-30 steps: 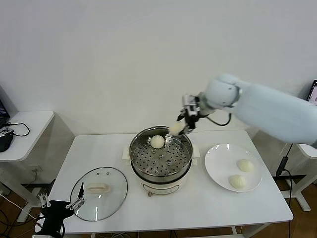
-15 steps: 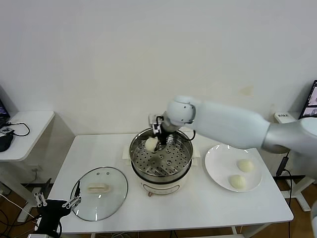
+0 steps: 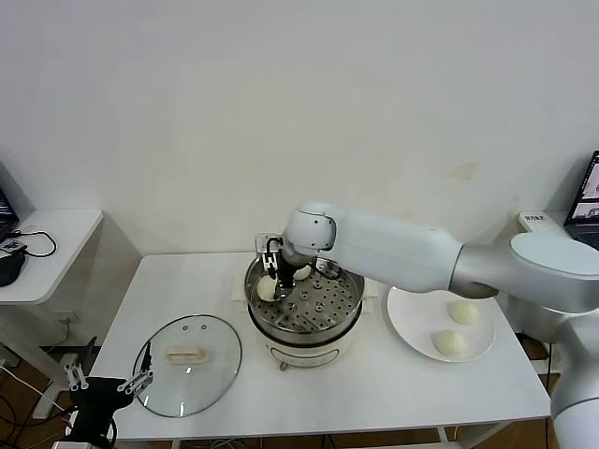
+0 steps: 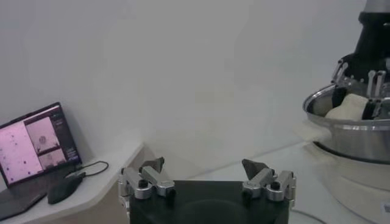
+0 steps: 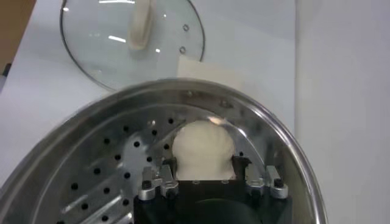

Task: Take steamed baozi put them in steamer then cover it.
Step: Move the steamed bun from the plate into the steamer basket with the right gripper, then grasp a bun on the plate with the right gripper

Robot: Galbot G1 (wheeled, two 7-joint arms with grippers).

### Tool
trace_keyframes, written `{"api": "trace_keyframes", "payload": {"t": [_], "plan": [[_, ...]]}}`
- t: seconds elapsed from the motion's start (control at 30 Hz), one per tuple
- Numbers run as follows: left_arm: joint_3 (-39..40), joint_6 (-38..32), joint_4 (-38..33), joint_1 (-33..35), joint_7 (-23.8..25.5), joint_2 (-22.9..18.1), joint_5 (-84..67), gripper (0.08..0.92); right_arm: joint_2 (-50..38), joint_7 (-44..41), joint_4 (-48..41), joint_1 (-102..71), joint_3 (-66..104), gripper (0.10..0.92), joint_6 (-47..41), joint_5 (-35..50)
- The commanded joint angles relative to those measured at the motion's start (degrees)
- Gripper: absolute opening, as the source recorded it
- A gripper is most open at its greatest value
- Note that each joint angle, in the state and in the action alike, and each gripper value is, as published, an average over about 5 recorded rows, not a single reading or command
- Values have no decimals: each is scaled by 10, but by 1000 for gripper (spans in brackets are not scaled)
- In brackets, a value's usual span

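The steamer (image 3: 348, 316) stands mid-table with its perforated tray showing. My right gripper (image 3: 275, 274) is inside it at the left, shut on a baozi (image 3: 267, 289) held low over the tray. In the right wrist view the baozi (image 5: 203, 143) sits between the fingers of that gripper (image 5: 203, 165). A second baozi (image 3: 302, 273) lies at the tray's back. Two more baozi (image 3: 465, 312) (image 3: 450, 342) lie on the white plate (image 3: 409, 309). The cover (image 3: 187, 365) lies flat at front left. My left gripper (image 3: 103, 387) is open and empty, parked above the table's front left corner.
A small side table (image 3: 47, 238) with cables stands at far left. The left wrist view shows the left gripper (image 4: 207, 178), a laptop (image 4: 33, 143) and the steamer (image 4: 347, 131) farther off. The wall runs close behind the table.
My right gripper has carried the baozi from the steamer's back right rim across to its left side and lower, near the tray. The left arm has barely moved.
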Motion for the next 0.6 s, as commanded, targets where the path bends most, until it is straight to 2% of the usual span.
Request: {"api": "trace_keyframes", "payload": {"t": [0.03, 0.2, 0.3, 0.6], "plan": [[0, -1, -1, 1, 0, -1, 0, 823, 7, -19, 1, 3, 4, 618, -4, -5], [1, 0, -3, 1, 0, 0, 0, 823, -45, -74, 41, 43, 5, 758, 18, -33], [2, 0, -3, 0, 0, 0, 0, 823, -100, -113, 73, 81, 3, 809, 53, -58], [13, -1, 3, -1, 0, 5, 1, 823, -306, -178, 178, 150, 11, 823, 129, -108]]}}
